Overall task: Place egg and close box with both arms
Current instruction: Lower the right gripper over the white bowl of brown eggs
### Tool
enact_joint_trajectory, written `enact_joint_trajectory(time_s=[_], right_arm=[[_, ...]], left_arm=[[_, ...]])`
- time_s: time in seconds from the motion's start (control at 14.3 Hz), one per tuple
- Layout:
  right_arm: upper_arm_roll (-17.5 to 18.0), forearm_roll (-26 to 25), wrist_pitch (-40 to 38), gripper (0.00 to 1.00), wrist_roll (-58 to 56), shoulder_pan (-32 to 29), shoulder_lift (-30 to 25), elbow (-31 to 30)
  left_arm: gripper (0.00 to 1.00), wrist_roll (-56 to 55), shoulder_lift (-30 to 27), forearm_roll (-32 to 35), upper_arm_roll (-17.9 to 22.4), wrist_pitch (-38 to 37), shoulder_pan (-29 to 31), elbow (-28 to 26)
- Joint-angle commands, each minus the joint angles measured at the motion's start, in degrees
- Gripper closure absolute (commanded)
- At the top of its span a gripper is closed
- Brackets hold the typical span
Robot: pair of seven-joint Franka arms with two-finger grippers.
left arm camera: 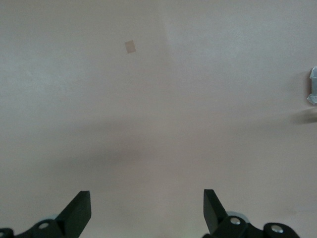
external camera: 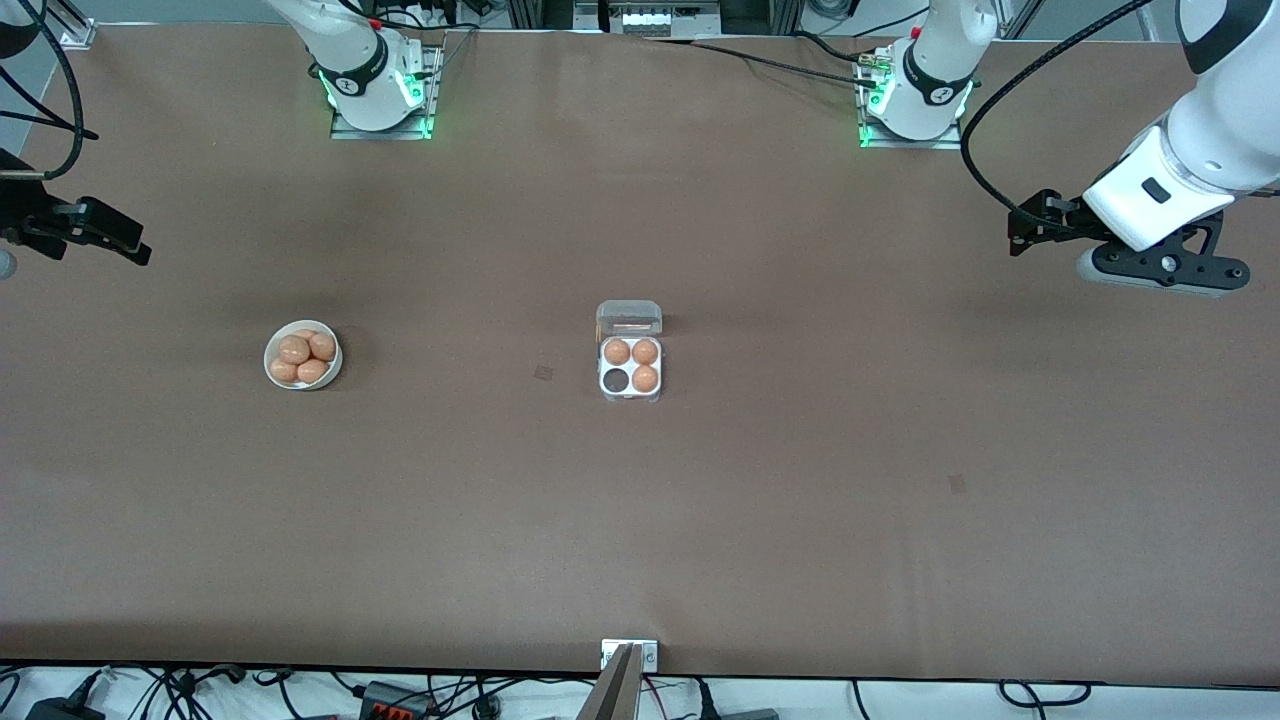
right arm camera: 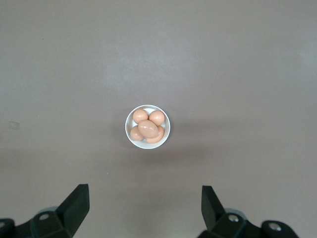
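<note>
The brown bench (external camera: 640, 520) is filling the frame. The left tool (left arm camera: 147, 210) is hanging at the front view's upper right, spread wide and holding nothing; the right tool (right arm camera: 145, 208), at the upper left edge, is likewise gaping empty. The box (external camera: 630, 352) is sitting at frame centre, lid open, three cups filled. The bowl (external camera: 302, 354) at centre-left is holding the egg (right arm camera: 148, 128) among others.

The box (external camera: 630, 367) sat at frame centre, clear lid tipped open, three tan eggs in its cups, one cup empty. Several more eggs (external camera: 302, 358) filled a white bowl (external camera: 271, 368) at centre-left.
</note>
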Motion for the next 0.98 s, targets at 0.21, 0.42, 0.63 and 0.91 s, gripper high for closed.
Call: enact_joint_trajectory(time_s=[0.21, 0.42, 0.63, 0.91], right_arm=[[0.17, 0.08, -0.56, 0.00, 0.96, 0.23, -0.17, 0.30], [0.17, 0.08, 0.67, 0.00, 0.96, 0.57, 1.75, 0.30], [0.17, 0.17, 3.22, 0.00, 0.96, 1.10, 6.58, 0.13], [0.09, 0.43, 4.19, 0.00, 1.05, 0.67, 14.14, 0.13]], left_arm=[[0.00, 0.26, 0.87, 0.21, -0.05, -0.54, -0.07, 1.88], [0.00, 0.17, 0.87, 0.21, -0.05, -0.54, -0.07, 1.88], [0.00, 0.17, 0.88, 0.21, -0.05, -0.54, -0.07, 1.88], [0.00, 0.17, 0.88, 0.21, -0.05, -0.62, -0.07, 1.88]])
